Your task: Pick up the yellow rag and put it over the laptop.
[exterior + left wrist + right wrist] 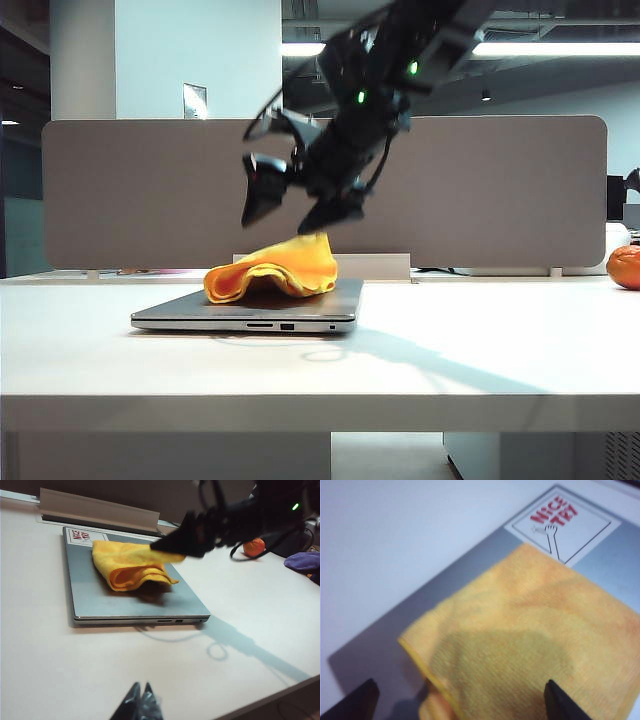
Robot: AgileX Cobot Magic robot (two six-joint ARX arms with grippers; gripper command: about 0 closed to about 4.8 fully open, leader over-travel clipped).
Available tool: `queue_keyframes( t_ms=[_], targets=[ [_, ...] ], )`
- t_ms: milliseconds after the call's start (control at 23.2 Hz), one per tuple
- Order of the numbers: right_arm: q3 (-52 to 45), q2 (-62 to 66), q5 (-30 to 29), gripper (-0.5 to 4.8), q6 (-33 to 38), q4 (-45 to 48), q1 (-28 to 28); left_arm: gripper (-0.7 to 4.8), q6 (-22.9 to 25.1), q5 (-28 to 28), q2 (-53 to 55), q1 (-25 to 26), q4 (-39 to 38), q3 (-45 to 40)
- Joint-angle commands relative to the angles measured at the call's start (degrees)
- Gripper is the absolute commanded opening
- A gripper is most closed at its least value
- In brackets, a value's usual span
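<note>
**Me:** Exterior view first: my right gripper [300, 205] hangs just above the yellow rag [275, 270], jaws spread wide, nothing between them. One corner of the cloth peaks up toward my lower finger; whether it touches, I can't tell through the blur.

**Spotter:** And the rag itself?

**Me:** It lies on the closed lid of the laptop [200, 310], bunched and folded over itself, covering only the middle and far part of the lid. The laptop sits flat on the white table [480, 360].

**Spotter:** Right wrist view?

**Me:** Two dark fingertips [564, 704] stand far apart with the yellow rag [530, 640] spread below them. Past its edge I see the grey lid and a white sticker [570, 527] with red lettering.

**Spotter:** Your other arm?

**Me:** Left wrist view shows my left gripper [140, 705] held well above the table, away from the laptop, tips pressed together, gripping nothing. Beyond, the rag [132, 567] is heaped on the lid, and an orange fruit [254, 547] rests well apart on the table.
</note>
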Motion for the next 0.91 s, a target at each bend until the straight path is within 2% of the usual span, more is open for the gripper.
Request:
queue_keyframes(
  t_ms=[43,302,432,691,734,863,907],
  targets=[
    [0.3,-3.0,0.0,4.79,0.1,-2.0,0.2,-0.06,-0.1,-0.1,0.1,0.0,0.8,0.2],
    [0.3,-7.1,4.2,4.79,-0.1,-6.7,-0.1,-0.06,-0.1,-0.1,0.1,0.0,0.8,0.2],
    [0.3,-7.1,4.2,4.79,-0.1,-6.9,-0.5,-0.06,-0.1,-0.1,0.1,0.0,0.8,0.2],
    [0.3,-6.2,1.3,4.79,-0.1,-0.3,-0.3,-0.06,-0.1,0.0,0.0,0.0,0.8,0.2],
    [0.3,-6.2,1.4,4.34,-0.1,-0.2,-0.3,-0.06,-0.1,0.0,0.1,0.0,0.8,0.2],
    [0.3,-6.3,1.4,1.62,-0.1,-1.6,-0.4,-0.06,-0.1,0.0,0.0,0.0,0.8,0.2],
    [0.3,-6.3,1.5,0.55,-0.1,-2.4,-0.5,-0.06,-0.1,0.0,0.1,0.0,0.8,0.2]
  ],
)
